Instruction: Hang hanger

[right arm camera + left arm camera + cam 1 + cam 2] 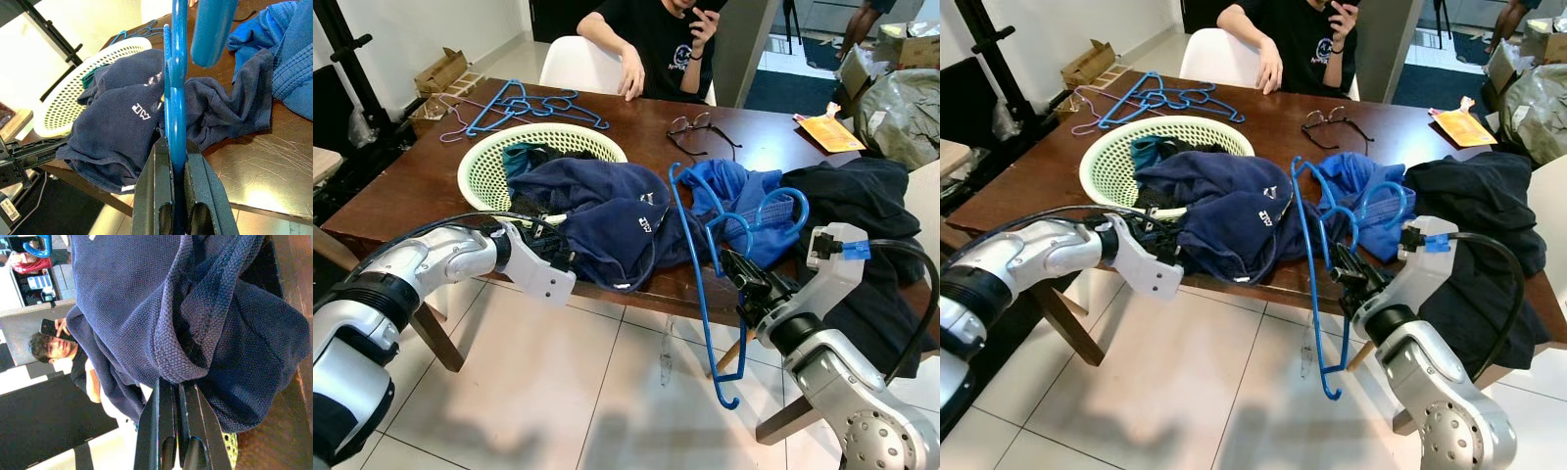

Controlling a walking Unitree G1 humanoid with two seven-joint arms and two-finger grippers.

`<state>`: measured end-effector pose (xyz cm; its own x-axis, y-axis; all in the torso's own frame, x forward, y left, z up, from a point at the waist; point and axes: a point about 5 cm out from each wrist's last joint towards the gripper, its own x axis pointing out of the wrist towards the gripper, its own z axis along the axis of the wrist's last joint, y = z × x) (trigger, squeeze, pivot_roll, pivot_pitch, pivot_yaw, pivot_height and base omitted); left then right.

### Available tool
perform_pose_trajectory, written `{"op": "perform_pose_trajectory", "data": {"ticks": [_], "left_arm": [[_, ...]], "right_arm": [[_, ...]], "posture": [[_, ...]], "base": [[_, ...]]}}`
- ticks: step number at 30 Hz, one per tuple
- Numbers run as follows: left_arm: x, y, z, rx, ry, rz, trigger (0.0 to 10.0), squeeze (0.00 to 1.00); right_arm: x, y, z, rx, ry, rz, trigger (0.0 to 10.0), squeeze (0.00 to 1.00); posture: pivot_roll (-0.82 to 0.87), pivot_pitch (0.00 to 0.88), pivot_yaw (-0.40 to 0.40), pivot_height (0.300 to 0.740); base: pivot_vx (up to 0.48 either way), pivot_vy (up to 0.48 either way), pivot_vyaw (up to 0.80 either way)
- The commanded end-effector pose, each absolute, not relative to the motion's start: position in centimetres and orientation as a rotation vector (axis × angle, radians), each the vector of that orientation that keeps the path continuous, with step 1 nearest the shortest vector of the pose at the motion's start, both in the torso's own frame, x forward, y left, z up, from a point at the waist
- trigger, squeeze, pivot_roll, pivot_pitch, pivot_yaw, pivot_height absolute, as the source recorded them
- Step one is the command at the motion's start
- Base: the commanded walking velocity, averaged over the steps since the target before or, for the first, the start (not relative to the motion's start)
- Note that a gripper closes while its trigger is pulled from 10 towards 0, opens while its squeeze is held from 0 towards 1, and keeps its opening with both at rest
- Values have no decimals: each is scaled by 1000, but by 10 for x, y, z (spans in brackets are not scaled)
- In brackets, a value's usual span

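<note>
- Right hand [177, 161] at the near edge of the dark brown wooden desk [636, 122]; its two black fingers pressed tight against a bright blue plastic hanger [697, 274], gripped between them
- Hanger stands roughly upright; one long end hangs below the desk edge, over the pale tiled floor [578, 392]; upper loops lie against a crumpled bright blue garment [734, 191]
- Left hand [177, 396] at the desk's front edge, fingers closed on a fold of a dark navy knitted polo shirt [597, 211] with a small white logo
- Navy shirt spills from a pale green perforated plastic laundry basket [489, 162] onto the desk; a teal cloth inside the basket
- A black garment [871, 206] draped over the desk's right end
- Far side: loose pile of blue and pink wire hangers [524, 106]; black-framed spectacles [695, 129]; orange packet [829, 130]
- A person in a black T-shirt [656, 39] seated at the far side, one hand on the desk, the other holding a phone
</note>
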<state>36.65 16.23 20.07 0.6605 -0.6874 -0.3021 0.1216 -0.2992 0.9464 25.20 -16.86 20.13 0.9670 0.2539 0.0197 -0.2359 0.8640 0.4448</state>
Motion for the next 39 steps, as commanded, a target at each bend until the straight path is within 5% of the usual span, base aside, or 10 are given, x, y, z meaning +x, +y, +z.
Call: {"op": "perform_pose_trajectory", "data": {"ticks": [1,5,7,11,12,13,14,15,25,39], "left_arm": [[368,159,203,1710,-477,-864,0,0],[367,149,221,1545,-522,-846,0,0],[364,133,252,1233,-590,-846,0,0],[353,117,289,924,-630,-922,0,0],[344,111,314,724,-633,-969,2275,0],[344,111,314,724,-633,-969,2275,0],[334,107,329,582,-627,-1032,3843,0],[326,103,342,462,-628,-1066,10000,0],[297,86,349,78,-587,-1168,10000,0],[289,87,297,-10,-325,-1128,10000,0]], "right_arm": [[249,-170,201,460,45,252,10000,0],[251,-170,201,462,45,251,10000,0],[253,-169,200,466,45,251,10000,0],[256,-168,199,470,43,251,10000,0],[259,-167,198,477,37,252,10000,0],[259,-167,198,477,37,252,10000,0],[261,-166,197,484,32,253,10000,0],[264,-165,196,493,26,252,10000,0],[272,-162,194,532,-6,244,10000,0],[281,-160,194,558,-45,230,10000,0]], "posture": [[-64,158,-8,740],[-58,150,-6,740],[-51,140,-5,740],[-39,125,-2,740],[-16,94,11,740],[-16,94,11,740],[-15,91,13,740],[-3,74,20,740],[26,29,35,740],[30,13,57,740]], "base": [[0,0,0],[0,0,0],[0,0,0],[0,0,0],[0,0,0],[0,0,0],[0,0,0],[0,0,0],[-71,0,0],[-468,0,0]]}}
